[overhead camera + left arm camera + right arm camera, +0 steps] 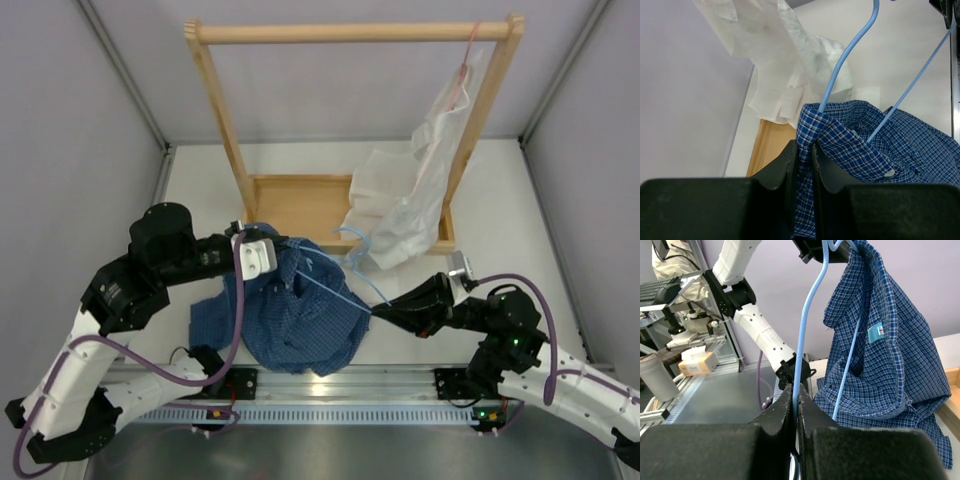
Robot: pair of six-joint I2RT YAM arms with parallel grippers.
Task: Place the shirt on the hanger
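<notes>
The dark blue checked shirt point(300, 310) hangs bunched between the two arms above the table's front. My left gripper point(283, 250) is shut on its collar edge; the left wrist view shows the cloth point(860, 140) pinched between the fingers point(789, 165). The light blue wire hanger point(345, 285) runs from the shirt's neck to my right gripper point(378, 312), which is shut on one wire end point(801, 355). One hanger arm goes inside the shirt point(880, 355); its hook point(850, 50) sticks out above the collar.
A wooden rack point(355, 32) with a tray base point(300, 205) stands at the back. A white shirt point(410, 200) hangs from it on a pink hanger point(466, 60), draping onto the tray. Grey walls close both sides.
</notes>
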